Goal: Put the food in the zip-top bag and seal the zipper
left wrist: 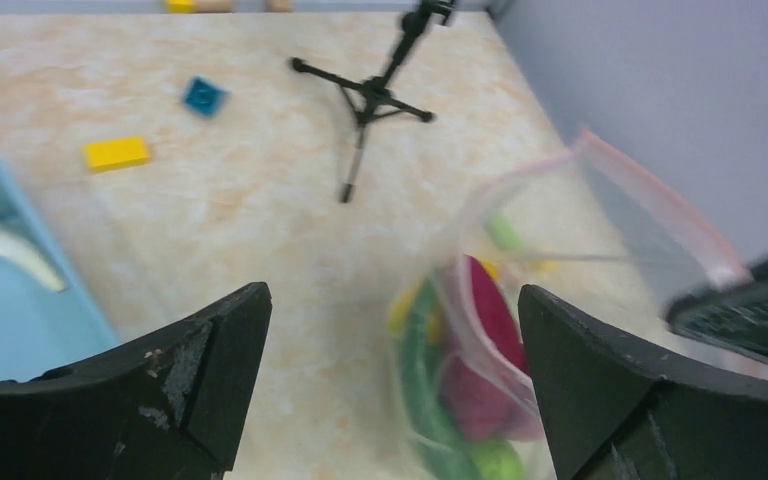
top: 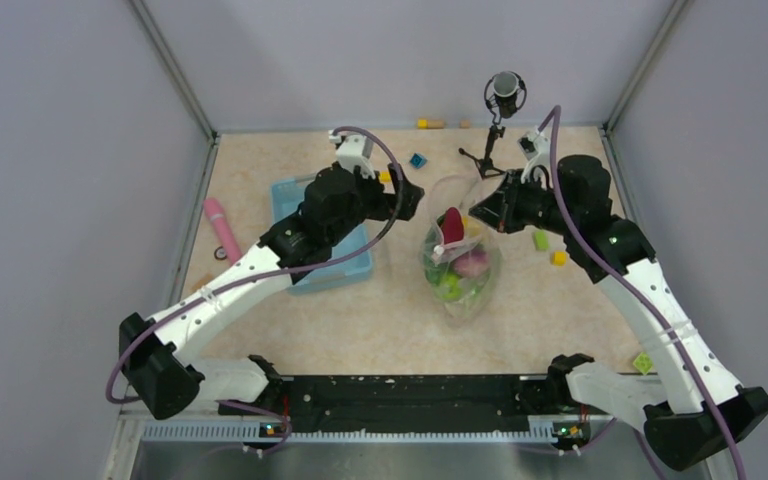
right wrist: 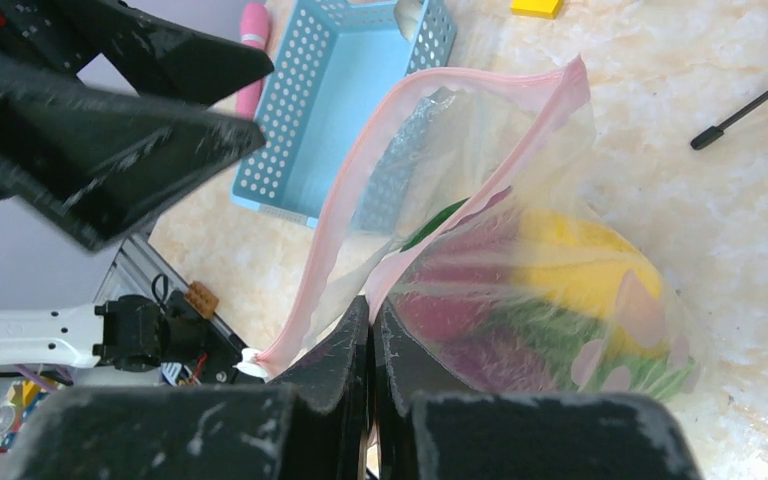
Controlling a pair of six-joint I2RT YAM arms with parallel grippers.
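In the top view the zip-top bag (top: 465, 292) stands at the middle of the surface (top: 360, 325). Its long axis runs from 12 to 6 o'clock, with the mouth at the 12 o'clock end, lifted and gaping. The food (top: 455, 265) sits inside it, in the lower part.

The right pincer (top: 482, 212) is at the mouth's 2 o'clock side. Its wrist view shows the right pincer (right wrist: 372, 320) closed tight on the bag's rim, right by the pink zipper (right wrist: 328, 232), which is unsealed and curves around the open mouth.

The left pincer (top: 407, 195) hangs just beside the mouth at its 10 o'clock. Its jaws are spread wide and hold nothing, so the bag lies toward 4 o'clock from it. Sealing likely needs this free pincer to reach the zipper's loose side.
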